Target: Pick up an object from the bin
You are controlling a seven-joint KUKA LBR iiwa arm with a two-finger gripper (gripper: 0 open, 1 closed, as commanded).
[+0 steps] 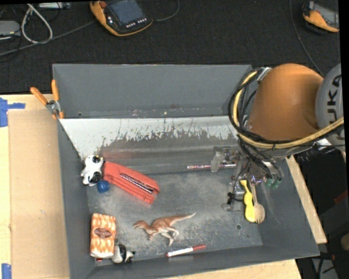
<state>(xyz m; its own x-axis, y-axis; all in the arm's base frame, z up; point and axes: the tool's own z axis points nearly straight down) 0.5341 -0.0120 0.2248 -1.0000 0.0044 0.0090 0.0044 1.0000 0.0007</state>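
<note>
Yellow elongated piece [248, 201] beside a separate tan utensil, lying on the floor of the bin [160, 90] near its right wall; looks like a small utensil or toy, exact kind unclear. Gripper [242, 186] sits low at the piece's upper end, touching or just short of it; can't resolve which. Gripper state: cannot tell, as cables and the orange wrist cover [283, 98] crowd that spot. No evidence of a hold.

Handling estimate: light, rigid, probably smooth plastic, so likely to slip or pivot if taken near one end. Best hold looks to be across the narrow yellow shank at mid-length, square to its long axis. The yellow bulb is rounder and a poorer seat.

Well apart to the left: brown dinosaur figure [162, 225], red-and-white pen [186, 251], red flat case [132, 184], black-and-white plush [92, 168], orange patterned packet [102, 234]
</note>
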